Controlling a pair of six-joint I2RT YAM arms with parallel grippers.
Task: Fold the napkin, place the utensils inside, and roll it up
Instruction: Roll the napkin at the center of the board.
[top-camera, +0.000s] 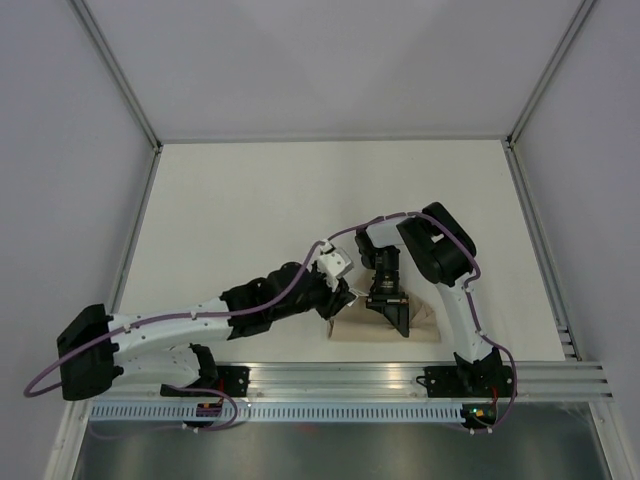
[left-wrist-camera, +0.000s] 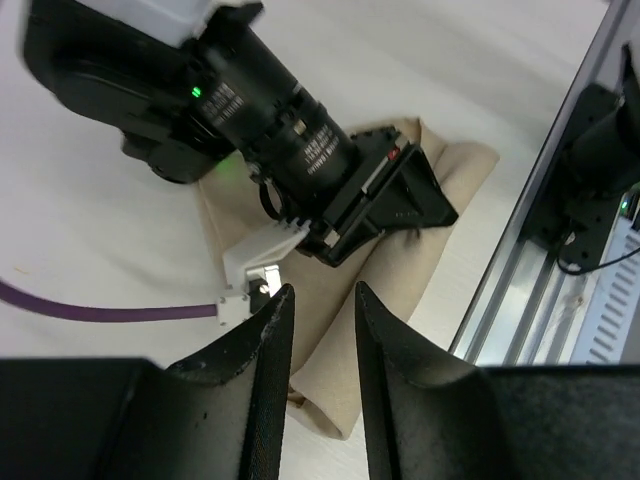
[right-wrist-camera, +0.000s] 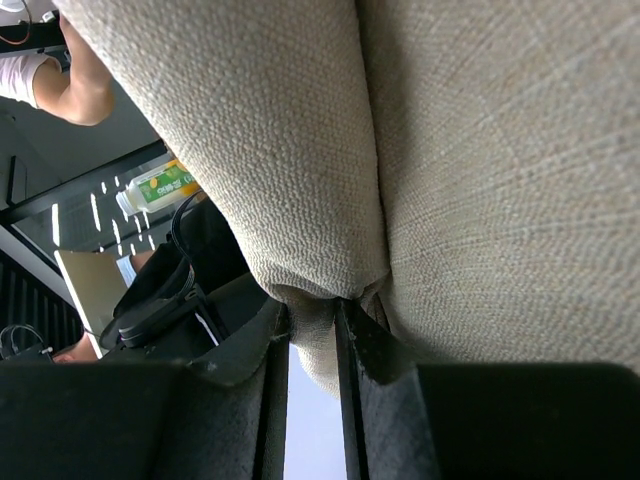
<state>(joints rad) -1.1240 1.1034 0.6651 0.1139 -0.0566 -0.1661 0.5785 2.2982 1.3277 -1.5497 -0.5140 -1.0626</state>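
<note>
The tan napkin (top-camera: 428, 326) lies bunched and partly rolled near the table's front edge. It also shows in the left wrist view (left-wrist-camera: 455, 170) and fills the right wrist view (right-wrist-camera: 480, 150). My right gripper (top-camera: 392, 312) points down onto it and is shut on a fold of the cloth (right-wrist-camera: 312, 320). My left gripper (top-camera: 345, 297) is open just left of the right one. Its fingers (left-wrist-camera: 272, 340) hover over the rolled left end of the napkin, apart from it, with the gripper's gap (left-wrist-camera: 320, 305) above the cloth. The utensils are hidden.
An aluminium rail (top-camera: 350, 380) runs along the front edge, close in front of the napkin, and shows in the left wrist view (left-wrist-camera: 540, 260). A purple cable (left-wrist-camera: 100, 312) lies left of my left fingers. Grey walls enclose the table on three sides.
</note>
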